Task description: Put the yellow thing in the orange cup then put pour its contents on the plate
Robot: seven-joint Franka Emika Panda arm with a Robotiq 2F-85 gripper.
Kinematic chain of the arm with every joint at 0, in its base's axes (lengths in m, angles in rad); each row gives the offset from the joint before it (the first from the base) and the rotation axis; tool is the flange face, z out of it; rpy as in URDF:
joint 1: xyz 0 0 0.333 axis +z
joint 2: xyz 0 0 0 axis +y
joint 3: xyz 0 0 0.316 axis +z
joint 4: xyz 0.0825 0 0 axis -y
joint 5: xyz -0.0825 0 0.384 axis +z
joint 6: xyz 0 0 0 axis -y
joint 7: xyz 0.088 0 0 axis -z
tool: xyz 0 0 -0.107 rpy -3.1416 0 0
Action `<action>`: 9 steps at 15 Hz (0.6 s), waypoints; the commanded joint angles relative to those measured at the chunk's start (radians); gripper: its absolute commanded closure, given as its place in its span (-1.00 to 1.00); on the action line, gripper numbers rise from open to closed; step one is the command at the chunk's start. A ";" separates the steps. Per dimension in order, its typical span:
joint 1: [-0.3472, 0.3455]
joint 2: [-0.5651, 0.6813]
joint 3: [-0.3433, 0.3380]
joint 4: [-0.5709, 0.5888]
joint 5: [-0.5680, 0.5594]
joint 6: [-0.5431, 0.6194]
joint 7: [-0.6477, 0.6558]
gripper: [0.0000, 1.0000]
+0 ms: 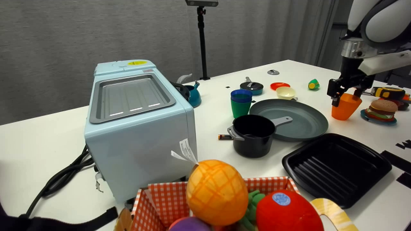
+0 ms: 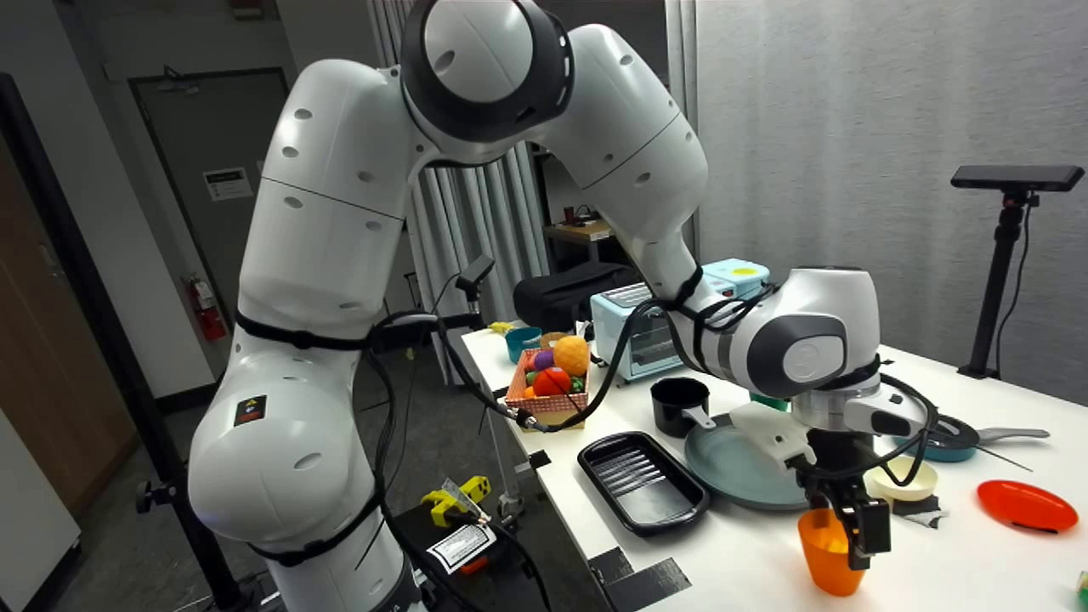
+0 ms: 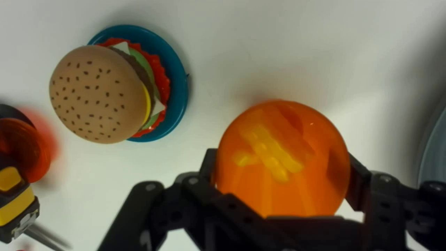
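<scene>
Orange cup (image 1: 345,108) with the yellow thing (image 3: 278,152) inside, in the grasp of the gripper (image 3: 283,174)

I miss most of the plate (image 3: 435,157) past my wrist view's right edge; in an exterior view the fingers (image 2: 869,529) hide part of the orange cup (image 2: 826,568).

Yellow piece (image 3: 277,150) in cup (image 1: 345,108), plate (image 1: 303,125) near by

The yellow piece lies inside the cup, strips side by side, slightly blurred in the wrist view. The cup, plain orange and tapered, stands mouth up on the bench (image 1: 213,107). The plate, round, dark grey, rim raised, lies flat near the cup but apart.
</scene>
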 commanded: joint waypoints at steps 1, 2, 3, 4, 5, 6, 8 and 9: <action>-0.030 0.018 0.022 0.042 0.032 0.001 -0.041 -0.08; -0.032 0.015 0.021 0.050 0.036 -0.002 -0.040 -0.04; -0.034 0.013 0.020 0.061 0.041 -0.006 -0.040 -0.04; -0.039 0.011 0.021 0.079 0.049 -0.012 -0.041 -0.03; -0.042 0.008 0.023 0.096 0.056 -0.014 -0.041 -0.03; -0.042 0.006 0.022 0.116 0.061 -0.014 -0.038 -0.03; -0.041 0.007 0.028 0.163 0.069 -0.018 -0.036 -0.03; -0.037 0.009 0.031 0.183 0.070 -0.017 -0.035 -0.03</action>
